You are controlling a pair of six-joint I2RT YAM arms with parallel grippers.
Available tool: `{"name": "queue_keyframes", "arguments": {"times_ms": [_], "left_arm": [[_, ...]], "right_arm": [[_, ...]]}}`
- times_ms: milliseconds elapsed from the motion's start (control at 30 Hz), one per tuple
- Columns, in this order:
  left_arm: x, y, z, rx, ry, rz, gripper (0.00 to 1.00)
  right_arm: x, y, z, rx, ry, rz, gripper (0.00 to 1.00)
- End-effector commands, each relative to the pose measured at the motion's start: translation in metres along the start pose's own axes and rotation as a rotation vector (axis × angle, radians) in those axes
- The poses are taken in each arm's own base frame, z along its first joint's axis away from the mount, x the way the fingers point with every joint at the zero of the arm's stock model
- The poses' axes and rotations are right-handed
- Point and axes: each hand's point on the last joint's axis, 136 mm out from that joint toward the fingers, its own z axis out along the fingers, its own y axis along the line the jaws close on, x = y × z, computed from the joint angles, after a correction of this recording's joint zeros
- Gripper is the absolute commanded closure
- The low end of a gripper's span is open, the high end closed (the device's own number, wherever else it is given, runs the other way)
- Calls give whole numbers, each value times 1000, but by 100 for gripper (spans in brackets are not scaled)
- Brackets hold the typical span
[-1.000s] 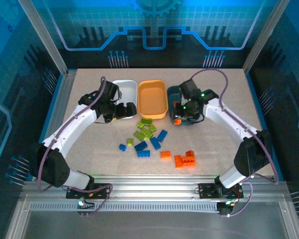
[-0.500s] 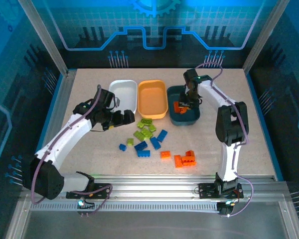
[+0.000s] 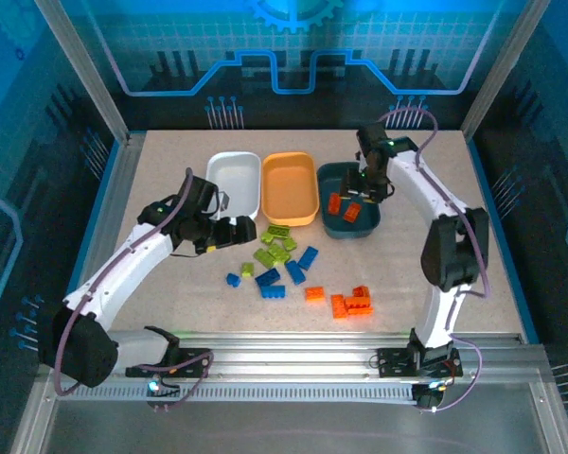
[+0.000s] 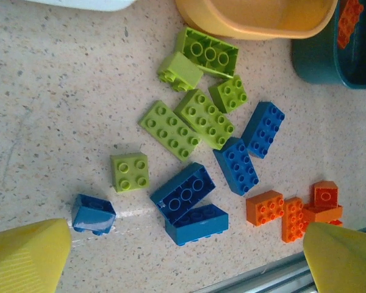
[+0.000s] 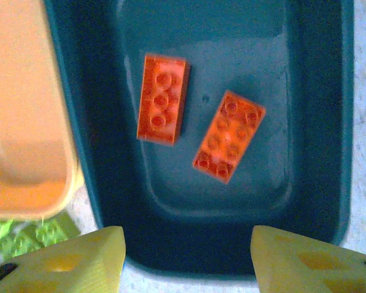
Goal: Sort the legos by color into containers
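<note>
Legos (image 4: 204, 119) in 3 colours, shown partly sorted. 2 orange bricks (image 5: 163, 99) are seen lying apart on the floor of the teal tray (image 5: 232, 49), while the white tray (image 3: 235, 175) and the orange tray (image 3: 291, 184), set in a row to its left, are seen from above to hold none. The rest are scattered on the table (image 3: 407, 274) in front of the trays: 6 green bricks (image 4: 169, 130) nearest the orange tray, 5 blue bricks (image 4: 236, 165) beside and below them, and an orange cluster (image 4: 265, 207) towards the near edge, partly hidden by a finger in the left wrist view. The right gripper (image 5: 186, 241) is held directly over the teal tray with its jaws apart and nothing between them. The step in hand is therefore judged to be the drop of an orange brick into that tray, with the orange colour about a third done and green and blue not yet begun. The left gripper (image 4: 186, 244) is poised over the loose pile, jaws spread wide and empty, a small blue brick (image 4: 93, 213) lying just beside its one finger. The next move is judged to call for a descent onto 1 isolated brick, the jaws being set across its short sides so that touching neighbours are not disturbed, and for a tray to be assigned to each remaining colour.
</note>
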Motion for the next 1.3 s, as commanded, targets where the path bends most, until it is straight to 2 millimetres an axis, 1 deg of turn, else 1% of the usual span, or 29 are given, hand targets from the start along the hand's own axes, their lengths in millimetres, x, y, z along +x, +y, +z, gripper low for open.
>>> {"name": "queue_keyframes", "arguments": {"times_ms": [0,67,100,167,267,333,467,567,667,733,833,933,1067,1167,1267], "left_arm": [[4,-1,2,-12,12,26,1],[9,6,3,-26,3,-8,1],[12,8,4,-22,1,-23,1],[16,8,7,-3,2,-60,1],[19,5,7,26,-5,-88,1],[18,4,4,35,-16,-85,1],[18,3,-4,31,-20,-62,1],[23,-2,-15,46,-7,-44,1],[27,-3,-21,63,-16,-27,1],[29,-5,-22,76,-17,-22,1],[34,-5,-22,99,-17,-24,1],[41,-6,-24,121,-13,-35,1],[49,-2,-24,120,0,-32,1],[50,0,-25,112,-8,-16,1],[51,4,-21,99,-10,-9,1]], "right_arm": [[69,12,-13,-23,126,-52,41],[113,20,-9,-26,185,-83,36],[135,21,-4,-17,221,-98,34],[171,28,2,-6,263,-113,27],[205,40,11,6,281,-132,19],[217,46,16,33,282,-152,18],[227,61,28,96,263,-196,17],[232,69,31,163,267,-214,17],[238,77,39,179,264,-220,18],[239,78,48,199,273,-220,19],[236,76,57,243,262,-227,20],[232,70,60,276,242,-215,21],[235,68,65,276,252,-195,24],[238,70,71,275,264,-210,25],[241,68,77,283,282,-222,26]]}}
